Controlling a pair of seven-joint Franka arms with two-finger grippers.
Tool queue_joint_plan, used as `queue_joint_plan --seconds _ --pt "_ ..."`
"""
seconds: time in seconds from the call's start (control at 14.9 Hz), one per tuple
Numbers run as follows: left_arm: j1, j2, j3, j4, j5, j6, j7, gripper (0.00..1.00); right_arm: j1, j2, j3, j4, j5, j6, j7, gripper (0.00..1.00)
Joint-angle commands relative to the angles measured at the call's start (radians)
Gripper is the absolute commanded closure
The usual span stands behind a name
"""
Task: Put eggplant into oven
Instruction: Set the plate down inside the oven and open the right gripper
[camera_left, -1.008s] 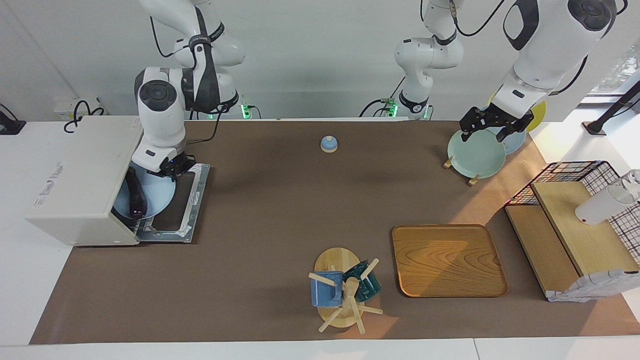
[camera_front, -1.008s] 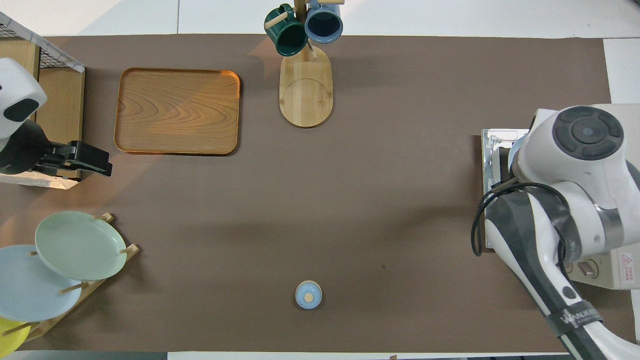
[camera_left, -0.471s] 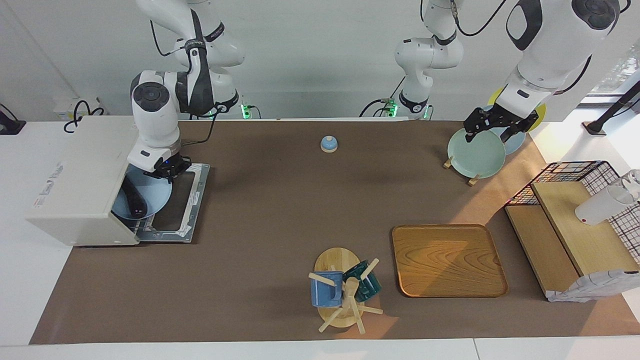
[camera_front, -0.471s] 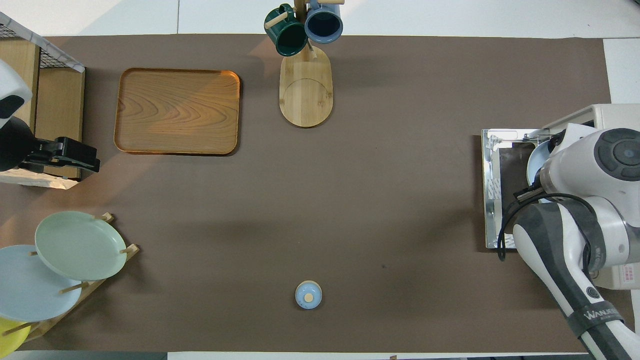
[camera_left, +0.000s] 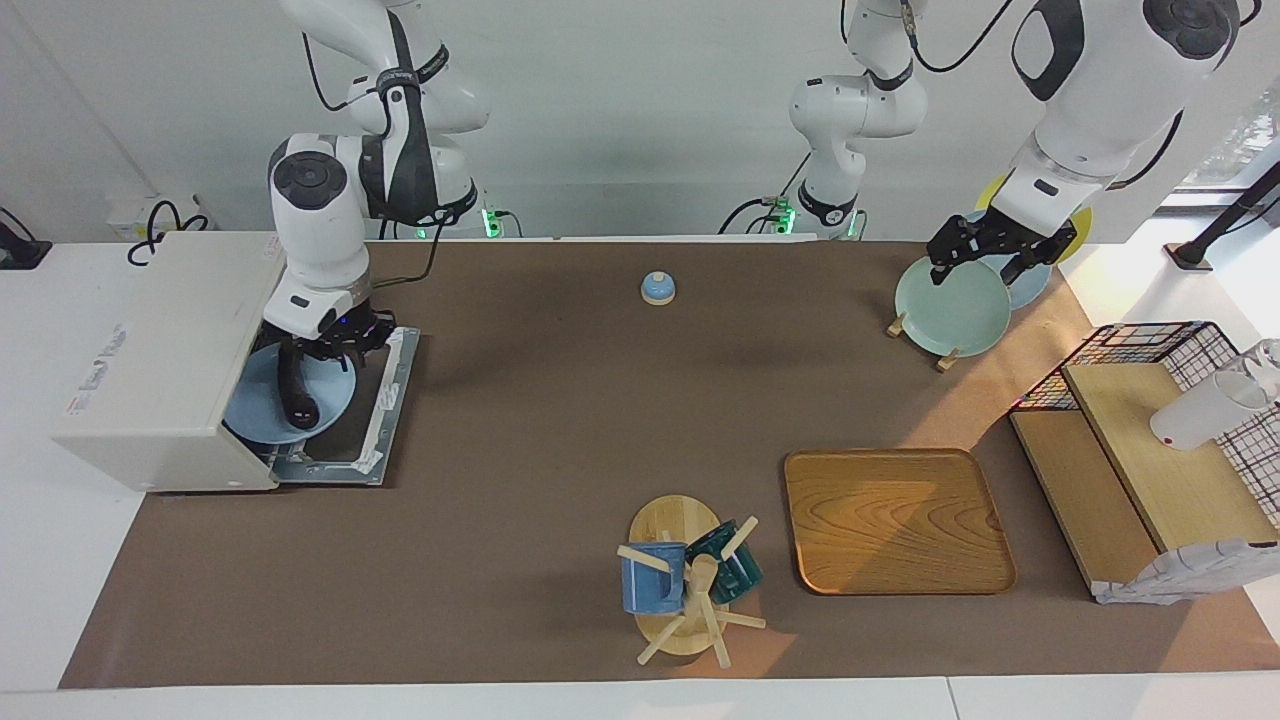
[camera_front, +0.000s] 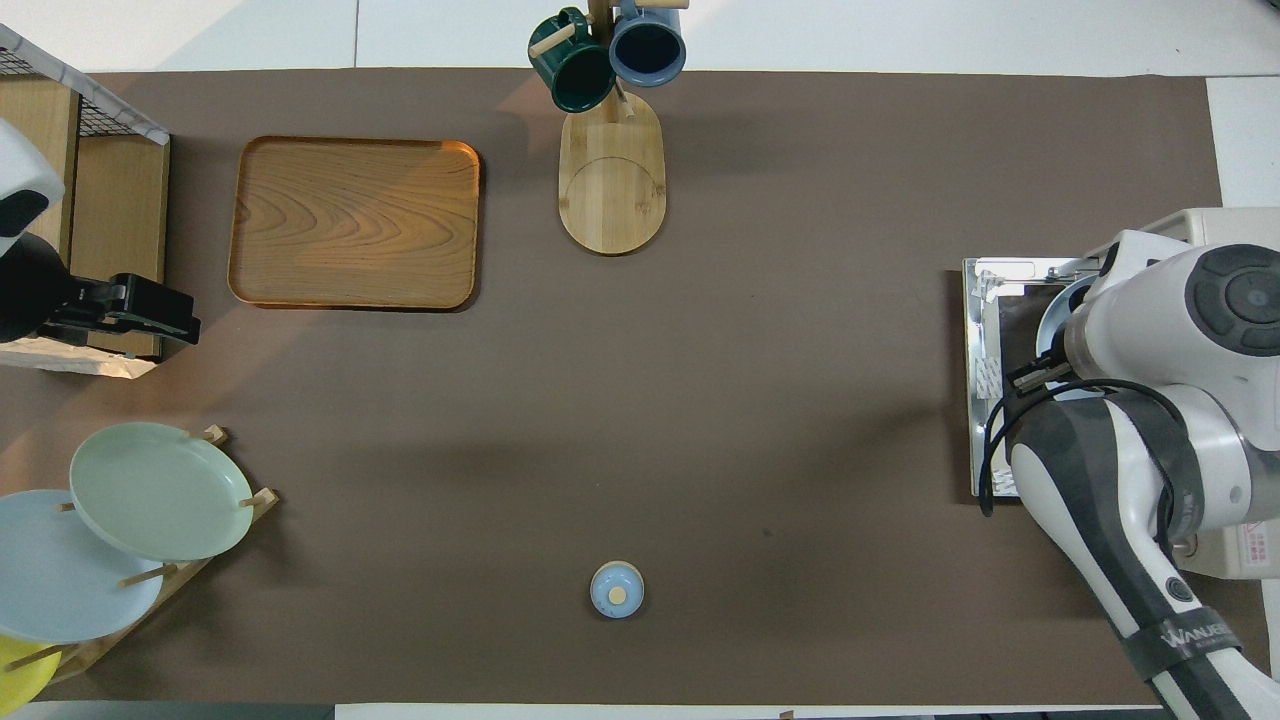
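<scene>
Purple eggplant (camera_left: 297, 385) lies beside the right gripper (camera_left: 318, 350), not pinched, on a blue plate (camera_left: 262, 412) at the oven (camera_left: 150, 360); left gripper (camera_left: 985, 255) open.

Bright, even light; soft shadows; sharp focus; perhaps window glare at one edge.
</scene>
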Motion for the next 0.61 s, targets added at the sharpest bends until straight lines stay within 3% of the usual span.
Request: queue_joint_plan --seconds 0.0,0.27,0.54 --pt "0.001 0.0 -0.004 0.005 0.026 0.001 -0.012 0.0 0.032 0.061 0.005 0.017 0.056 0.069 0.08 1.0" --pt "0.003 -0.001 -0.002 0.004 0.026 0.0 -0.012 0.0 0.035 0.115 0.005 -0.054 0.059 0.216 0.148 1.0" --pt "0.003 -0.001 -0.002 0.004 0.026 0.0 -0.012 0.0 0.023 0.17 0.005 -0.059 0.065 0.236 0.168 1.0"
